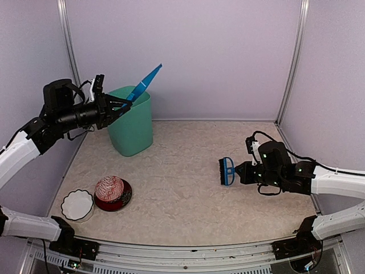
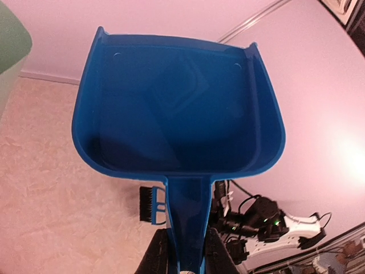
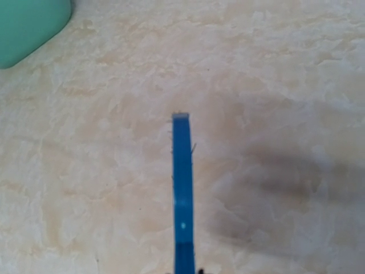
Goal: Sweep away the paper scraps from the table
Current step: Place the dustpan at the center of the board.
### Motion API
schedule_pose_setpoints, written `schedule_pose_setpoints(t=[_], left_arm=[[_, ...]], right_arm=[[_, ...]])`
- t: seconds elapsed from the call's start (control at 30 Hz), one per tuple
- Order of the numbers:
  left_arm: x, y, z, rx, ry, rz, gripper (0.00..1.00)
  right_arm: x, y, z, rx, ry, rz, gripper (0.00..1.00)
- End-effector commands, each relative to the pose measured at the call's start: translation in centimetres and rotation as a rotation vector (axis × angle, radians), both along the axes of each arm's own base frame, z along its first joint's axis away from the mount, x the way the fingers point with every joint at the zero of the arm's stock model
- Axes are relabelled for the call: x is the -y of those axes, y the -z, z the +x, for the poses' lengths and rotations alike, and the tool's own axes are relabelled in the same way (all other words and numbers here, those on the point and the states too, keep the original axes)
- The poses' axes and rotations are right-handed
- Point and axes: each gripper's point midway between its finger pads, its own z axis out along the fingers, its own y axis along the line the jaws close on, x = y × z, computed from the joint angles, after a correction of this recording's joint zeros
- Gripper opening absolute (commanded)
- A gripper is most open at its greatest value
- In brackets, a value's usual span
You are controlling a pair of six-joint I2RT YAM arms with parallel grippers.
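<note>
No paper scraps show on the beige table (image 1: 182, 171) in any view. My left gripper (image 1: 117, 108) is shut on the handle of the blue dustpan (image 1: 144, 83), holding it tilted up over the green bin (image 1: 132, 123). In the left wrist view the dustpan (image 2: 177, 108) looks empty, with my fingers (image 2: 157, 254) clamped on its handle. My right gripper (image 1: 242, 171) is shut on the small blue hand brush (image 1: 227, 171), held a little above the table at the right. In the right wrist view the brush (image 3: 182, 188) shows edge-on; my own fingertips are out of frame.
A red patterned bowl (image 1: 112, 193) and a white scalloped bowl (image 1: 77, 204) sit at the front left. Pale lavender walls close the back and sides. The metal front rail (image 1: 182, 248) runs along the near edge. The bin corner shows in the right wrist view (image 3: 28, 28).
</note>
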Motion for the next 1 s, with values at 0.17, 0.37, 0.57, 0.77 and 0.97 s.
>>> schedule_pose_setpoints(t=[0.17,0.37,0.57,0.77,0.97], left_arm=[[3.9,9.1,-3.2,0.018,-0.046,0.394,0.0],[6.7,13.4,-4.9,0.015,-0.039,0.554,0.0],[9.8,17.0,-6.7,0.022,0.006,0.676,0.0],[12.1,20.1,-7.8,0.016,0.039,0.765,0.0],[14.1,23.7,-8.4,0.014,0.06,0.878,0.0]], right_arm=[[2.3,-1.9,1.3,0.067,0.097,-0.033,0.0],[4.1,-1.8,1.3,0.081,0.157,-0.047,0.0],[5.7,-1.7,0.9,0.082,0.203,-0.035,0.0],[7.0,-1.9,0.5,0.082,0.244,0.005,0.0],[8.4,-2.0,0.2,0.076,0.298,0.024,0.0]])
